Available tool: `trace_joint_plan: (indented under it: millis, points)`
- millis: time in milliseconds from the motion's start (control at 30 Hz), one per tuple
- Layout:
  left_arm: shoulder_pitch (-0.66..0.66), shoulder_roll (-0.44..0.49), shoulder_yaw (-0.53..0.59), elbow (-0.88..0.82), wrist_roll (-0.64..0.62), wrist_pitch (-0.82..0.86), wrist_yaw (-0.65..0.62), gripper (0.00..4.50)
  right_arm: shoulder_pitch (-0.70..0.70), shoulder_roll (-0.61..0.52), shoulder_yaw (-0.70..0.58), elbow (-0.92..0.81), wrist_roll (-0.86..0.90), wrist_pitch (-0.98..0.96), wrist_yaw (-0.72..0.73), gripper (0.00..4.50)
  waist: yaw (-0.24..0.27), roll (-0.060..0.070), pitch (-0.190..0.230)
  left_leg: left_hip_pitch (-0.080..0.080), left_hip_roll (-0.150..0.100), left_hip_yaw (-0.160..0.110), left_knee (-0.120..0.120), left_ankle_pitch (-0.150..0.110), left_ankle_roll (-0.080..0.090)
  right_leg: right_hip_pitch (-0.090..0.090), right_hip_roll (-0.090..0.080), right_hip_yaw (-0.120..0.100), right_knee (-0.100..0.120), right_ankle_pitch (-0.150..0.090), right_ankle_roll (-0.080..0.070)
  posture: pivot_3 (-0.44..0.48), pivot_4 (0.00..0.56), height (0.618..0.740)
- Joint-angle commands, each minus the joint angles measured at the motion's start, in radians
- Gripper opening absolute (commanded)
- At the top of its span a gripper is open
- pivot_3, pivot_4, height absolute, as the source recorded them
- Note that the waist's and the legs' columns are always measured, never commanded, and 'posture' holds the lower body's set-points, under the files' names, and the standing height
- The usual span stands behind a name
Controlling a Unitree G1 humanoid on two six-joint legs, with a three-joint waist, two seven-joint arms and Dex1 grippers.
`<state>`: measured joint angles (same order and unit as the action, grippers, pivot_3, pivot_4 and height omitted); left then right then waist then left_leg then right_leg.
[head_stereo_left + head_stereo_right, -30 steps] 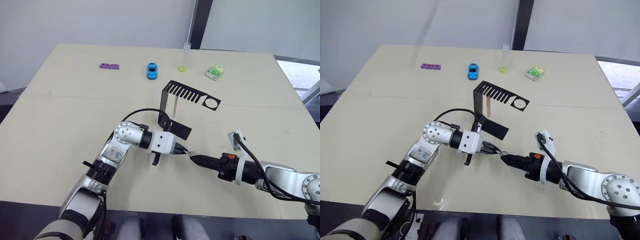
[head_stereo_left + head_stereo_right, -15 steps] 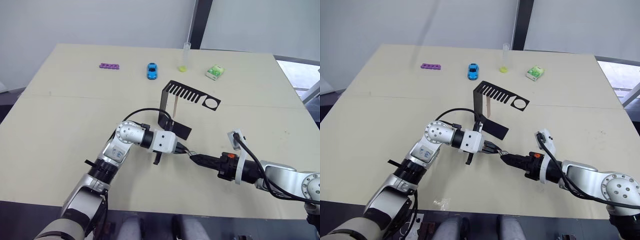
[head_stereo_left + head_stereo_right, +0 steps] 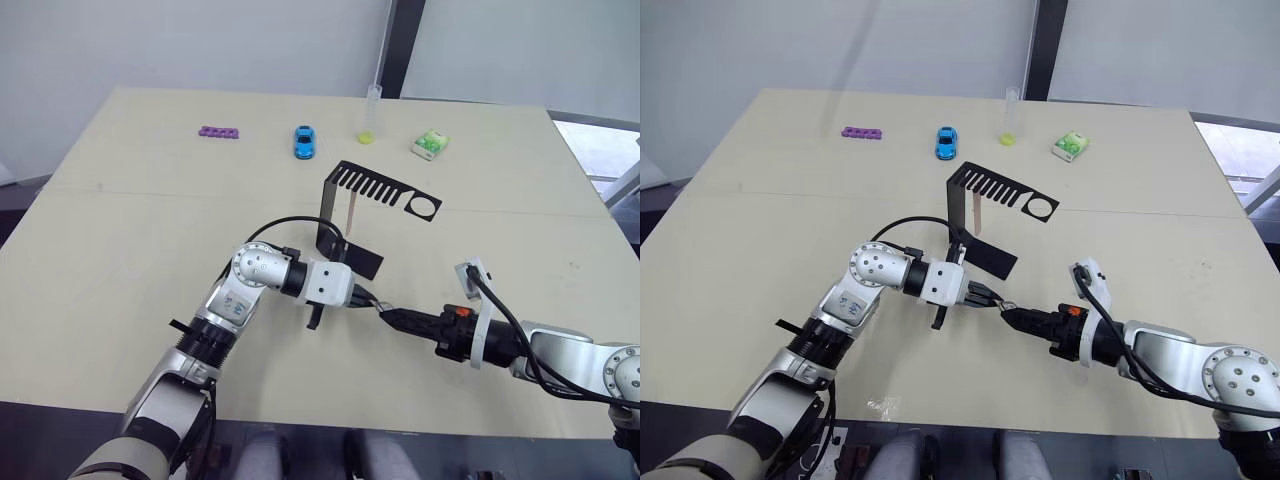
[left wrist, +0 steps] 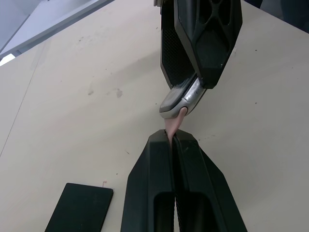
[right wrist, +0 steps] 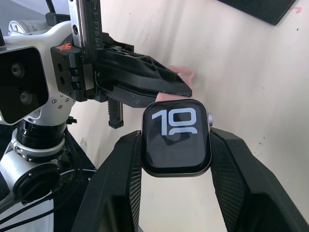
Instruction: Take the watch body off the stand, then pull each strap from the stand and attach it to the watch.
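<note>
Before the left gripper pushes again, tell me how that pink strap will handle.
Probably floppy: the pink strap is a thin band, pinched by the left gripper and meeting the watch body, so it may buckle if pushed. It looks light. The other strap hangs straight from the stand.

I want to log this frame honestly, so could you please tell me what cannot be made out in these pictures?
- Whether the strap has locked into the watch: in the left wrist view the joint sits under the watch edge; in the right wrist view the left gripper covers it.
- The strap's length: shut fingers hide it.
- Watch and strap detail in the head views: too small.
</note>
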<state>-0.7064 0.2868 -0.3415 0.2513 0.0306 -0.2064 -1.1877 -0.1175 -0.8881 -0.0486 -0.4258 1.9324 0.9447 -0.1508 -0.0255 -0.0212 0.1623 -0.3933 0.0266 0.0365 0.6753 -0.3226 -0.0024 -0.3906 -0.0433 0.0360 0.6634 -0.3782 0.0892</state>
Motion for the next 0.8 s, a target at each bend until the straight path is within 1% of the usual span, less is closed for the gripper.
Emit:
trace_joint_plan:
  millis: [33,800]
  points:
    - [-0.037,-0.067,-0.039,-0.050,-0.034,-0.029,0.015,0.00,-0.014,0.017,0.024,-0.054,0.040,0.012,0.059,1.50,0.000,0.000,0.000,0.000,0.000,0.000,0.000,0.000,0.000,0.000,0.000,0.000,0.000,0.000,0.000,0.000,0.150,0.740]
    - [-0.037,-0.073,-0.040,-0.046,-0.034,-0.030,0.015,0.00,0.004,0.018,0.017,-0.062,0.040,0.005,0.056,1.50,0.000,0.000,0.000,0.000,0.000,0.000,0.000,0.000,0.000,0.000,0.000,0.000,0.000,0.000,0.000,0.000,0.150,0.740]
